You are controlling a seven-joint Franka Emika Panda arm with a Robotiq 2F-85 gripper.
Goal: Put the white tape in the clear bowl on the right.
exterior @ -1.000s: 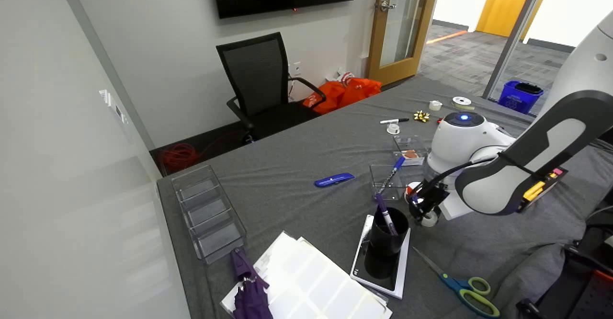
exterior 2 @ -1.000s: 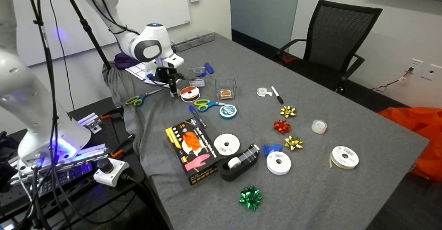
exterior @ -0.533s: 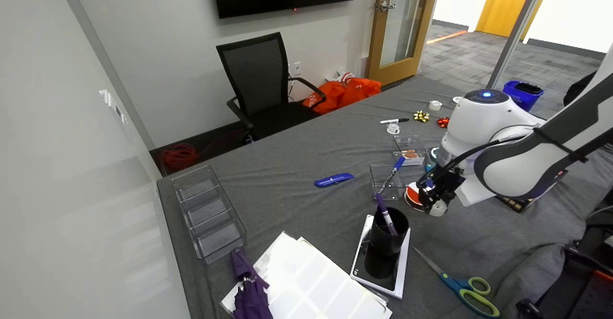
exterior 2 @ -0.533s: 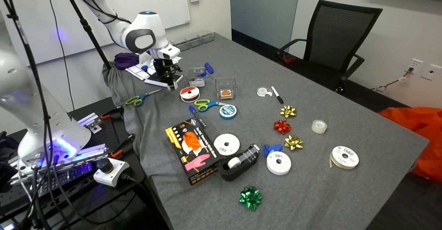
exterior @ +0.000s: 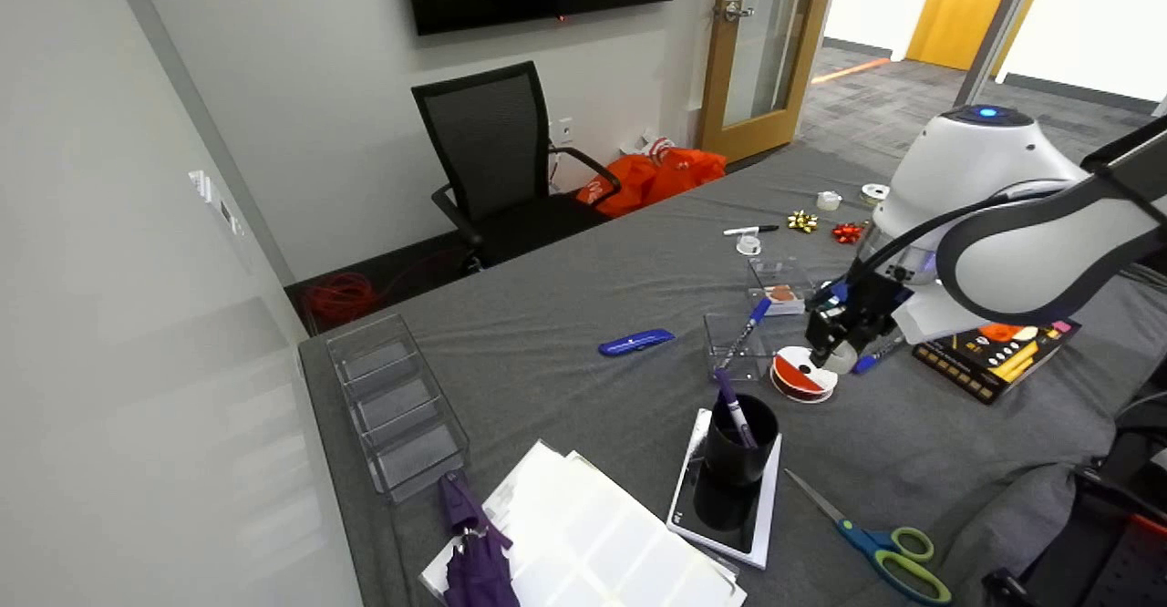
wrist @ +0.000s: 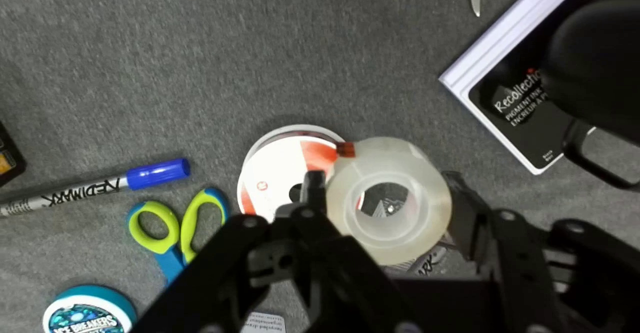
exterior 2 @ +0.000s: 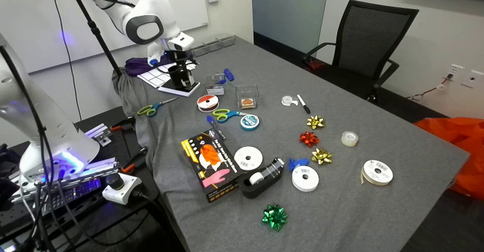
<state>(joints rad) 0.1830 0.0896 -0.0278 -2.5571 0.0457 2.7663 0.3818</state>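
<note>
Grey cloth-covered table (exterior 2: 340,214): spread below the black two-fingered gripper (wrist: 387,198).
Gripper: grasping the translucent white ring of tape (wrist: 390,230); higher than in the earlier frames.
Tape: in the gripper, raised with it.
Black cardboard box (exterior: 985,365): less hidden by the white arm (exterior: 1021,265) now.
Clear square plastic boxes (exterior 2: 246,92): lower than the gripper; which counts as right, cannot tell.
Red-and-white ribbon spool (wrist: 275,168): partly hidden behind the tape.
Black-and-white ink pad (wrist: 515,128): beside the gripper, cut off in the wrist view.

Both exterior views share the round red-and-white ribbon spool (exterior 2: 207,103), slanting down far off from roughly opposite sides; the wrist view faces down, nearer.
</note>
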